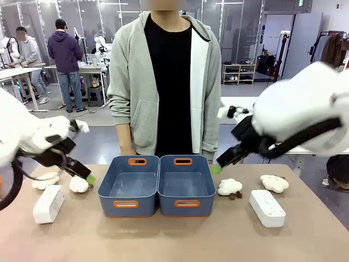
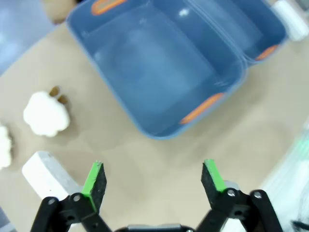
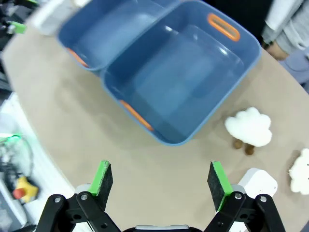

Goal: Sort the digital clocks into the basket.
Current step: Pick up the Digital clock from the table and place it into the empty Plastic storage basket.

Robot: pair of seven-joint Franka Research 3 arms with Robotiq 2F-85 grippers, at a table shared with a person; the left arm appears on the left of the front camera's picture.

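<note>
Left gripper [image 2: 154, 176], right gripper [image 3: 160, 178] spread over tabletop [image 1: 163, 240] — clocks [image 1: 48, 203] flank baskets [image 1: 158, 185].

Tan table [image 1: 174, 240]: blue bins [image 1: 131, 185] touching mid-table; left clock [image 1: 48, 203], right clock [image 1: 267, 208], plush toys [image 1: 229, 186] on both flanks

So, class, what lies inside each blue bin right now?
Nothing: left basket and right basket show bare floors; near walls hide only thin strips.

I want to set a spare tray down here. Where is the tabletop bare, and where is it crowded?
Bare: the near strip of table in front of the two blue bins, between the left clock and right clock. Crowded: either side of the bins, where plush toys lie beside each clock.
</note>
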